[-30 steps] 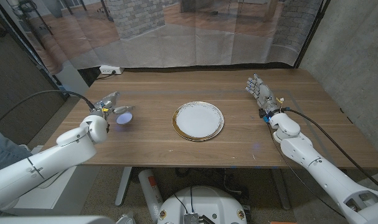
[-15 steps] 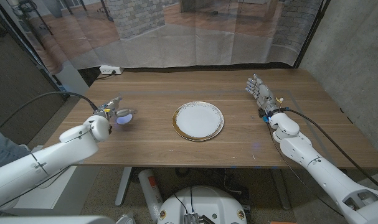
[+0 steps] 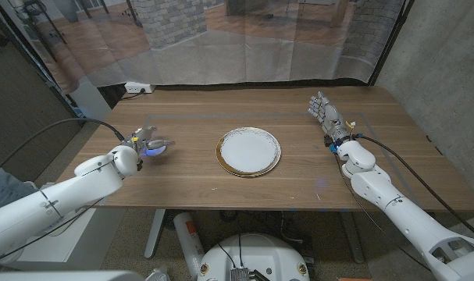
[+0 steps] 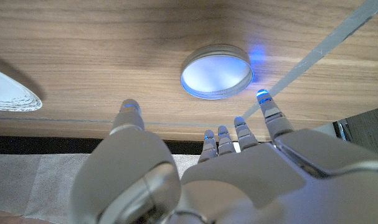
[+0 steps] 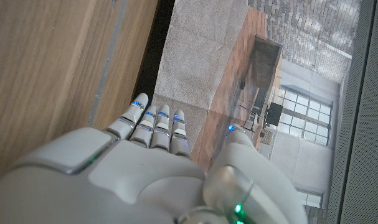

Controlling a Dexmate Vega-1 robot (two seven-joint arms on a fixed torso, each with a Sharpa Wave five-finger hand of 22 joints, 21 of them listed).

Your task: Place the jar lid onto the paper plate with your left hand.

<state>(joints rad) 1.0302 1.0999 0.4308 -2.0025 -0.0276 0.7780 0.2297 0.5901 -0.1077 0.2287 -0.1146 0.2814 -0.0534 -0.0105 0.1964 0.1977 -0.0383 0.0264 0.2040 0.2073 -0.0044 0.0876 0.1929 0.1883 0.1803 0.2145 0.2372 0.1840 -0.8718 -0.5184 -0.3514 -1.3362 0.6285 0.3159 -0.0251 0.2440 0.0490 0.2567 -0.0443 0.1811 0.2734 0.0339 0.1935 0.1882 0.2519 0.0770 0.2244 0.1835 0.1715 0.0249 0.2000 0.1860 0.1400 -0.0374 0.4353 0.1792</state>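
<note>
In the head view, the wooden table [image 3: 299,168] carried a round paper plate [image 3: 248,151] with a darker rim at its middle, and the left hand [image 3: 145,142] hovered well to the plate's left, fingers spread over the jar lid [image 3: 158,146], of which only a pale bluish sliver showed past the hand. The right hand [image 3: 325,114] stood far off on the table's right side, fingers straight and apart, holding nothing. A white power strip [image 3: 138,88] lay at the table's far left corner. The left wrist view gave what the head view hid: the jar lid [image 4: 217,71] was a shallow round disc with a metallic rim and a glossy face lit blue, lying on the wood grain, apart from the left hand's fingers [image 4: 268,109], which were spread and grasped nothing. A white scalloped edge of the paper plate [image 4: 11,92] showed off to one side. In the right wrist view, the right hand [image 5: 151,162] showed smooth white shells, fingers [image 5: 156,127] extended side by side past the table's edge [image 5: 108,74], empty.
</note>
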